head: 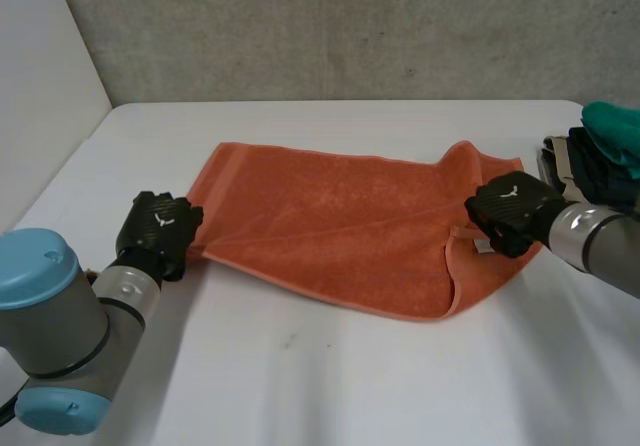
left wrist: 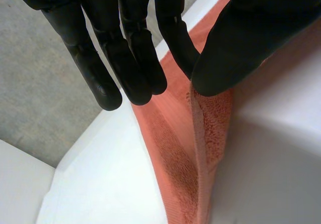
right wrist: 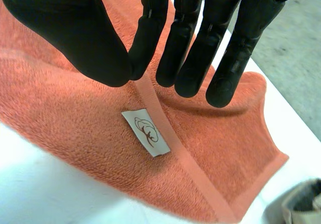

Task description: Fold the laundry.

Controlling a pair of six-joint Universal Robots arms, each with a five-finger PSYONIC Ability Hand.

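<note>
The orange towel (head: 330,221) is lying spread across the middle of the white table (head: 330,386), with its right end turned over on itself, and a hand is working at each end. The left hand (head: 160,228) is sitting at the towel's near left corner; in its wrist view the thumb and one finger are closing on the hem there, while the other fingers are hanging straight beside them. The right hand (head: 512,211) is resting over the turned-over right end and pinching the hem strip between thumb and first finger, just beside the white label (right wrist: 146,131). The step in hand, as I am reading it, is carrying one end across onto the other — a fold in half. Doing it well is depending on the right pinch taking the hem cleanly rather than a stray layer of the flap, on both hands lifting just clear of the table and keeping the cloth taut between them, and on hem landing on hem — all while the right arm is staying off the pile of other laundry (head: 600,156) just beside it.
</note>
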